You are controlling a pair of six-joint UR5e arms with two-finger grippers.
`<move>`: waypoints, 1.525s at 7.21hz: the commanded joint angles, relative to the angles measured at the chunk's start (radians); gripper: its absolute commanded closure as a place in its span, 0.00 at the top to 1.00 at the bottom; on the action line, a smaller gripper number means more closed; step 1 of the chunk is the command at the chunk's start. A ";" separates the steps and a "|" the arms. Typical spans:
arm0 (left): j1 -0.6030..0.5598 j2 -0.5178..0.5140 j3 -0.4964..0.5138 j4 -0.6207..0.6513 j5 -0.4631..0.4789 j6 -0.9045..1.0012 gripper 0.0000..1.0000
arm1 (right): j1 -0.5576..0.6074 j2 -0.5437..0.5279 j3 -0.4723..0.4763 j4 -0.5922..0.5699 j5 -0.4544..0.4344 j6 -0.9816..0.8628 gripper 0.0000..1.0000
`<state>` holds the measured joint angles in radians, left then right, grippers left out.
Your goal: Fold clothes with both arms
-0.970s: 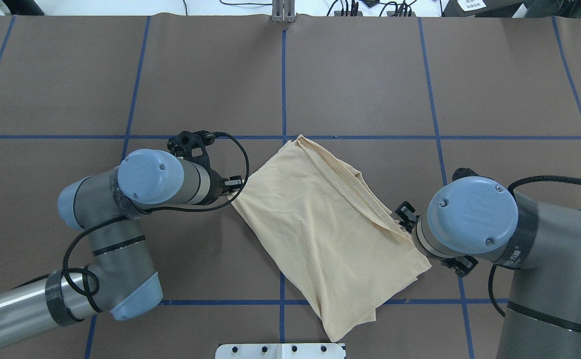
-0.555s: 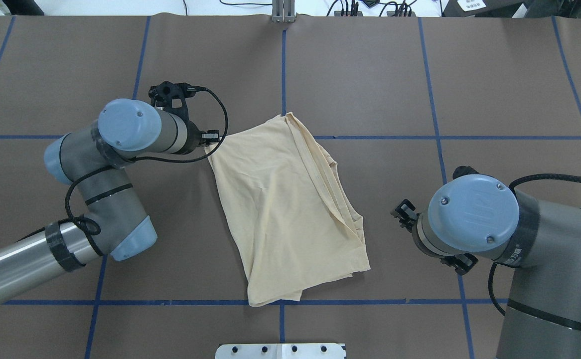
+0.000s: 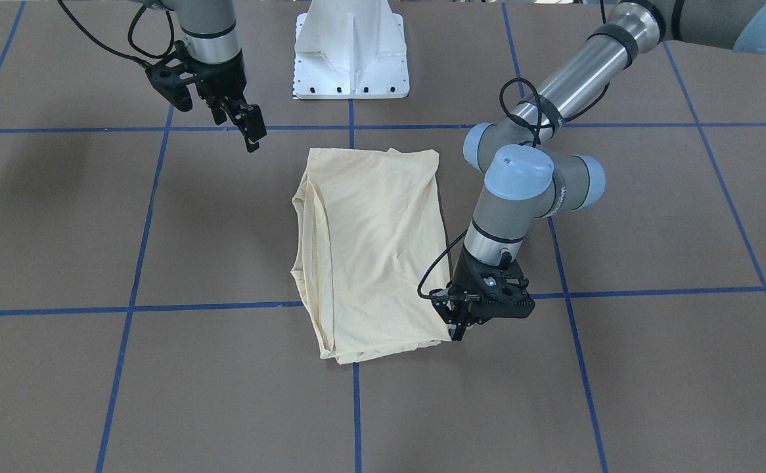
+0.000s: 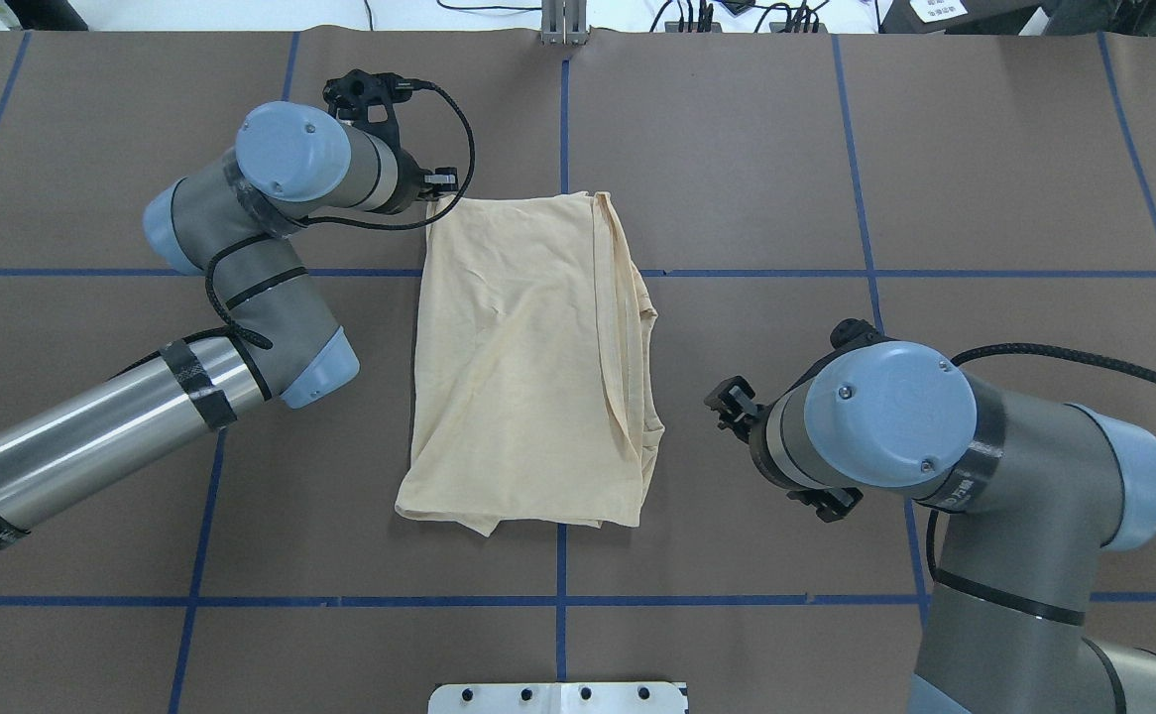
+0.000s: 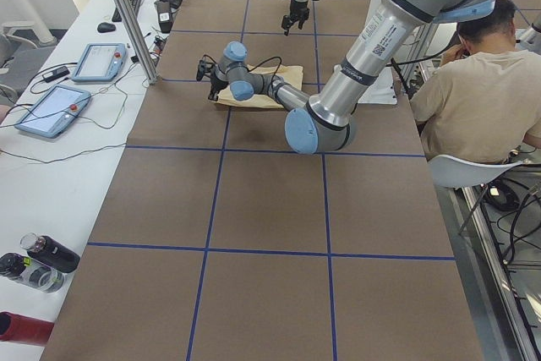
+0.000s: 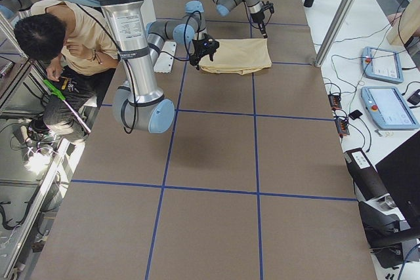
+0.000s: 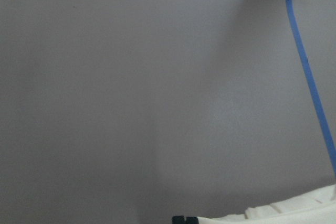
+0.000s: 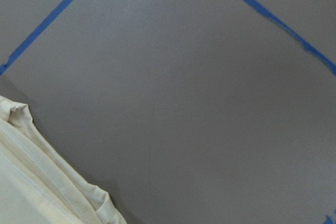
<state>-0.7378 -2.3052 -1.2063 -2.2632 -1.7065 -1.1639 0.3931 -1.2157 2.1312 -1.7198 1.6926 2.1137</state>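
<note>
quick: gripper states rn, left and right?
Left gripper: closed on a corner of the shirt.
Right gripper: open, holding nothing, raised clear of the shirt.

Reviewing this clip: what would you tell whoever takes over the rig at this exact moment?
Left gripper: low at the table, apparently shut on the shirt at its far left corner.
Right gripper: open, empty, raised clear of the cloth.
Shirt: lies in a rough rectangle at mid-table, print hidden, layered edges toward the right gripper.
Done: folded narrow lengthwise.
To do: release, then fold it across.
</note>
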 commanded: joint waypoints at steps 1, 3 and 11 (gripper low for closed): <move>-0.029 0.019 -0.056 0.014 -0.077 0.000 0.42 | -0.060 0.004 -0.056 0.159 -0.023 0.115 1.00; -0.032 0.143 -0.255 0.081 -0.094 0.001 0.43 | -0.166 0.040 -0.115 0.227 -0.195 0.318 1.00; -0.029 0.138 -0.271 0.106 -0.091 -0.014 0.46 | -0.198 0.122 -0.326 0.336 -0.284 0.514 0.91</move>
<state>-0.7675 -2.1666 -1.4772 -2.1568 -1.7979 -1.1778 0.1999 -1.0949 1.8191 -1.3869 1.4088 2.6270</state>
